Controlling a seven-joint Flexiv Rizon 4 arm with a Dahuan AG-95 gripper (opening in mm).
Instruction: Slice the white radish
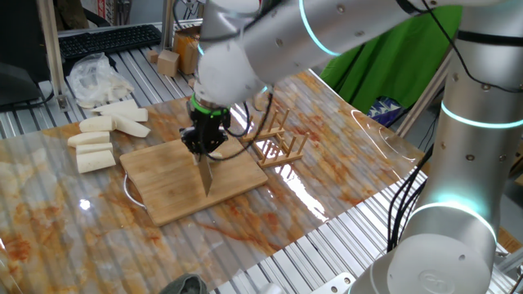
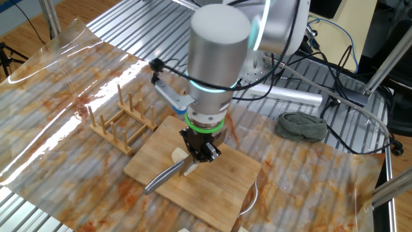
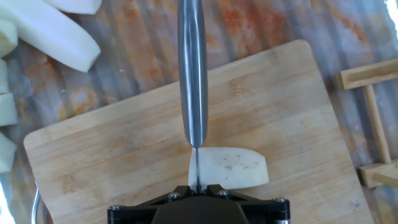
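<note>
My gripper (image 1: 204,145) is shut on a steel knife (image 3: 192,68). The blade points forward and down over the bamboo cutting board (image 3: 112,162). The white radish (image 3: 230,168), a short pale stick, lies on the board under the hand. The knife's edge sits on its left end. In the other fixed view the radish (image 2: 178,154) peeks out beside the gripper (image 2: 201,152), and the blade (image 2: 164,177) slants down to the board (image 2: 219,187). In one fixed view the blade tip (image 1: 204,180) touches the board (image 1: 163,184) and the radish is partly hidden behind the hand.
Several larger white radish sticks (image 1: 102,135) lie left of the board, also at the hand view's top left (image 3: 50,31). A white plastic bag (image 1: 94,77) is behind them. A wooden rack (image 1: 278,143) stands right of the board. A grey cloth (image 2: 302,125) lies farther off.
</note>
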